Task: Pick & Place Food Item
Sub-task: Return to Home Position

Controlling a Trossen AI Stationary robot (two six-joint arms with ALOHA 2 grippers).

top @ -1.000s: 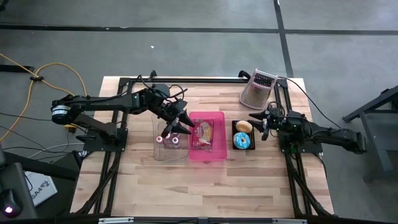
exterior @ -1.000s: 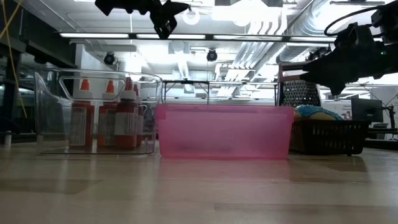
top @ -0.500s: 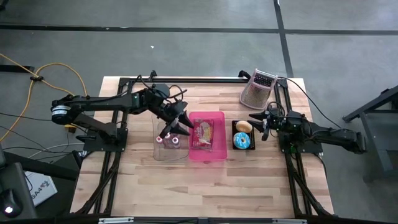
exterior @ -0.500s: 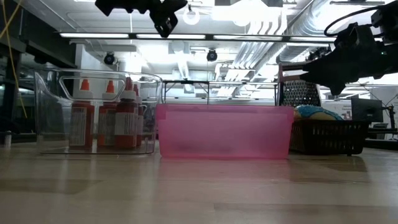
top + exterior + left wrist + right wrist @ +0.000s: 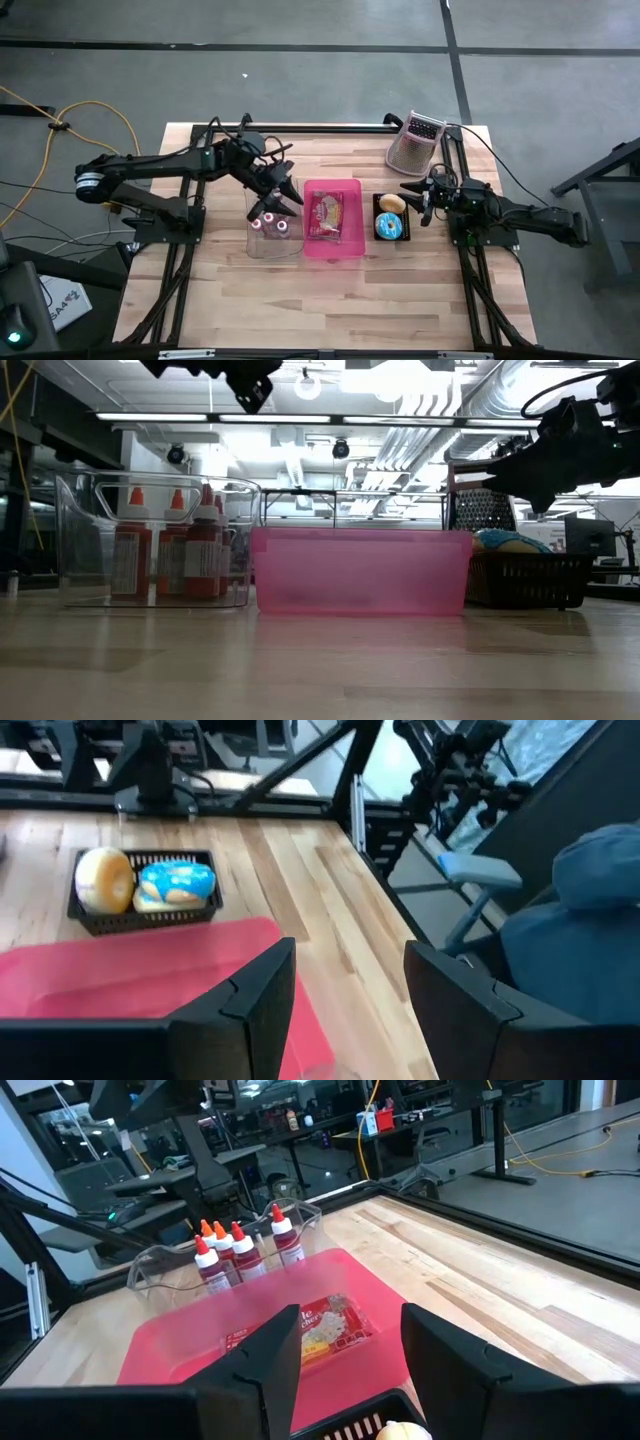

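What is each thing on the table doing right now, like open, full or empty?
Left gripper: open, empty, above the clear bin.
Right gripper: open, empty, raised by the black bin.
Black bin: holds a blue donut and a tan donut.
Pink bin: holds one packet.
Clear bin: holds upright red bottles.
Grater: standing, untouched.

Light: bright, even, from ceiling strip lights. Low view: lamps glare white; left arm and right arm show as black silhouettes; dull sheen on the table. High view: flat light, shadows faint and soft
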